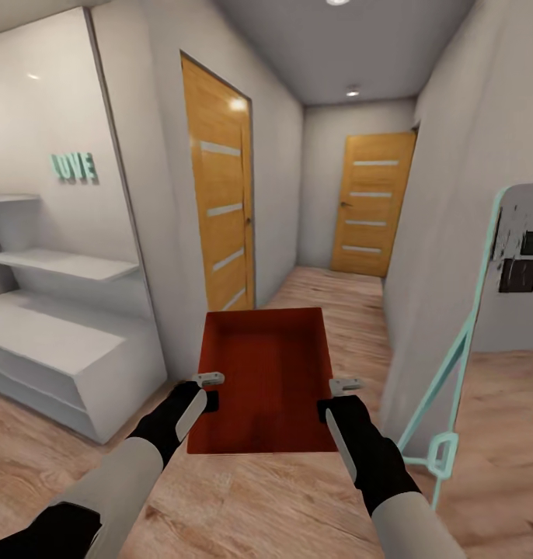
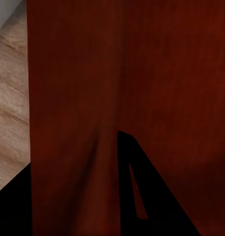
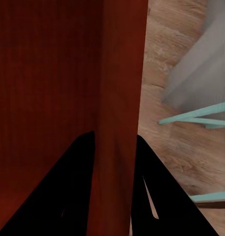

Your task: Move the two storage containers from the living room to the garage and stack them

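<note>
One orange-red storage container (image 1: pixel 270 373) hangs level in front of me, above a light wood plank floor. My left gripper (image 1: pixel 210 392) is shut on its left wall and my right gripper (image 1: pixel 336 396) on its right wall. In the left wrist view the container's red wall (image 2: pixel 117 73) runs between the dark fingers of the left gripper (image 2: pixel 73 187). The right wrist view has the same look: the thin red wall (image 3: pixel 119 73) is pinched by the right gripper (image 3: pixel 115 167). The bin looks empty inside. The garage and its floor are out of view.
A narrow corridor (image 1: pixel 329 291) leads ahead between white walls. A wooden door (image 1: pixel 220 210) stands on the left and another (image 1: pixel 371 203) at the far end. White shelves (image 1: pixel 57 341) sit at left. A mint-framed standing mirror (image 1: pixel 468 341) leans at right.
</note>
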You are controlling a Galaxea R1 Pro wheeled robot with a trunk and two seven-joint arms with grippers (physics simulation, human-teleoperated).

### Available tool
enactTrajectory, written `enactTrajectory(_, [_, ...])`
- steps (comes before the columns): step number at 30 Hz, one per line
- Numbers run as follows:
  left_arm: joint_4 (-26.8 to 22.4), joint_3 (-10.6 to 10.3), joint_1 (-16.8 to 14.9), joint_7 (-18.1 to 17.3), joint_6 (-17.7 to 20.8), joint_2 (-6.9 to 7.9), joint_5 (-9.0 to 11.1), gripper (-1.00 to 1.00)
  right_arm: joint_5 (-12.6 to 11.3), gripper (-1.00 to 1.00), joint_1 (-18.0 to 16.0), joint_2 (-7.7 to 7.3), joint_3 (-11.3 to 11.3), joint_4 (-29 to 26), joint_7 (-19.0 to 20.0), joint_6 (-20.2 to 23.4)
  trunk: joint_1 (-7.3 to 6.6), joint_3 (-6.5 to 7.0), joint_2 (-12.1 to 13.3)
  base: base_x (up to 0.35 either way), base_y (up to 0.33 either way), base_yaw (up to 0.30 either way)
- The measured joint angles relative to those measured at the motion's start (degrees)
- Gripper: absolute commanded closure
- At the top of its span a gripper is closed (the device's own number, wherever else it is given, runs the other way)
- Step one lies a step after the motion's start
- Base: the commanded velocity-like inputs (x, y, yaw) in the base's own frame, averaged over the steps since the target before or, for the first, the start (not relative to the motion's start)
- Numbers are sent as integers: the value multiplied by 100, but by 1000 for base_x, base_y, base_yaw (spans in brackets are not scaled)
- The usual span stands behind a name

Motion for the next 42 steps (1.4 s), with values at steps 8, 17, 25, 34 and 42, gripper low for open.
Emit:
enactTrajectory(8, [-4,2,0,0,6,0,-4,100,7,100,0,4,-7,0,5,1,0,0,0,338,158,-284])
enactTrajectory(17, [2,2,0,0,-1,-2,-3,100,9,100,0,1,-5,0,8,2,0,0,0,338,156,-287])
enactTrajectory(25, [-4,2,0,2,7,-1,-4,100,6,100,0,2,-7,0,7,1,0,0,0,338,154,-289])
enactTrajectory(34, [-4,5,0,1,5,-4,-11,100,2,100,0,-1,-4,0,7,0,0,0,0,338,153,-277])
enactTrajectory(42, [-4,5,0,0,8,-2,-11,100,17,100,0,5,-14,0,14,2,0,0,0,338,153,-49])
